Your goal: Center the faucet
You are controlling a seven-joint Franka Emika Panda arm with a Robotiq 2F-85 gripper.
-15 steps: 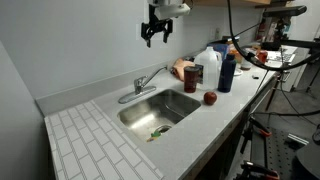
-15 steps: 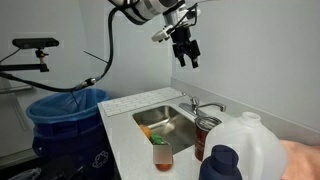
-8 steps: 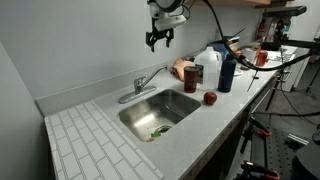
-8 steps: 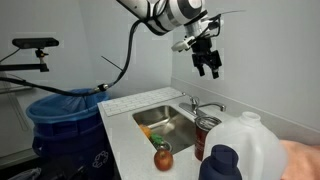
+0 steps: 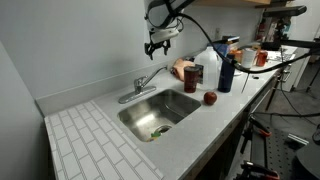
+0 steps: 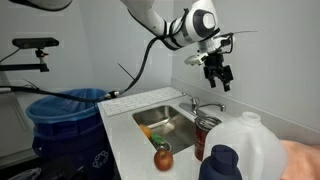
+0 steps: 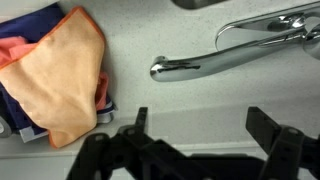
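The chrome faucet stands at the back rim of the steel sink, its long spout swung away from the tiled side. It also shows in an exterior view and in the wrist view, where the spout runs across the upper right and ends near the middle. My gripper hangs in the air above the end of the faucet's spout, open and empty; it also shows in an exterior view and at the bottom of the wrist view.
A red apple, a white jug, a blue bottle and a dark can stand beside the sink. An orange cloth lies near the faucet. A white tiled area and a blue bin flank the sink.
My gripper has come down and moved toward the wall, closer above the faucet. The faucet has not moved.
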